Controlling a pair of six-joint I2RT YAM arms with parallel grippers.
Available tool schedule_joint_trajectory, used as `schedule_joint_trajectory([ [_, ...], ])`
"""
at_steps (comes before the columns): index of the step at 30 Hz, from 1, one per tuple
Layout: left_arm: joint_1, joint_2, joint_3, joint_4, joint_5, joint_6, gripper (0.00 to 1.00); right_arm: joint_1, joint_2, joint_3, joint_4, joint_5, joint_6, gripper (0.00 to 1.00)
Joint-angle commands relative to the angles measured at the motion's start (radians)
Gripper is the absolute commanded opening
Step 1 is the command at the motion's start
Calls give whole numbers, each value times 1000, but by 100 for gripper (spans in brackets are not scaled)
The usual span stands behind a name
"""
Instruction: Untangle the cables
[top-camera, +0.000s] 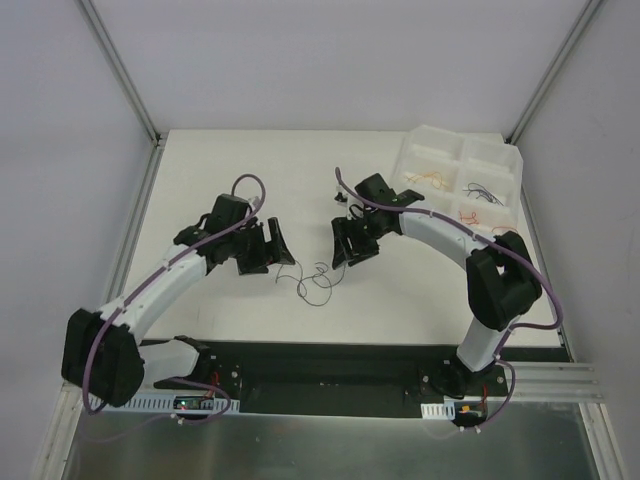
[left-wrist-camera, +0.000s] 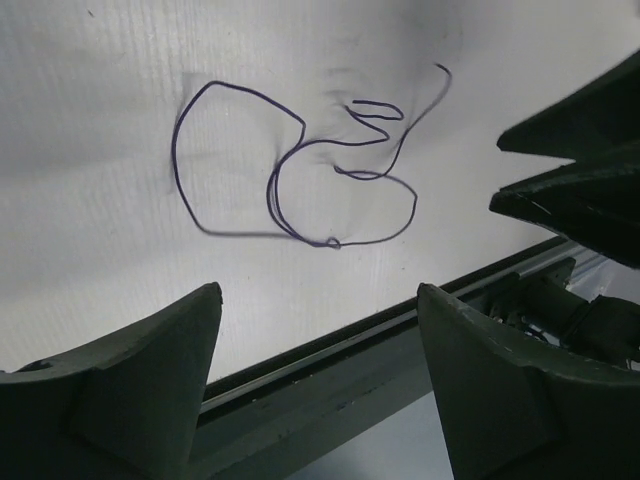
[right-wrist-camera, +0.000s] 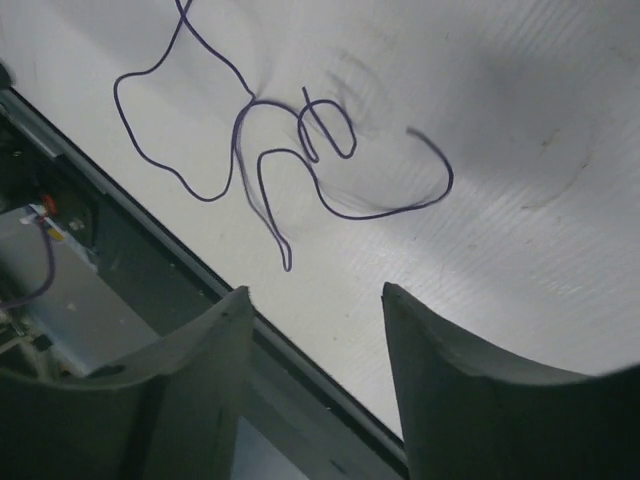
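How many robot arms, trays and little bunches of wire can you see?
Robot arms: 2
White tray: 1
Wire bunches: 4, purple on the table; orange, black and red in the tray
Total: 7

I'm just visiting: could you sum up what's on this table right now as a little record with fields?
Left end effector: open, empty
Right end effector: open, empty
Loose cables: thin purple strands, looped on the table between both end effectors
Tray: white, compartmented, far right, holding wires in orange, black and red
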Motion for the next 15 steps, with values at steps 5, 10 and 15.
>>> schedule_joint_trajectory([
  [5, 34, -337, -19, -149, -96, 31, 85, 2, -33, 109, -86, 143, -151, 79],
  [10, 34, -466, -75, -158, -59, -49, 85, 73, -100, -25, 118, 31, -226, 99],
  [15, 34, -523, -109, -160, 1, -73, 86, 196, -95, -19, 180, 238, -220, 96],
])
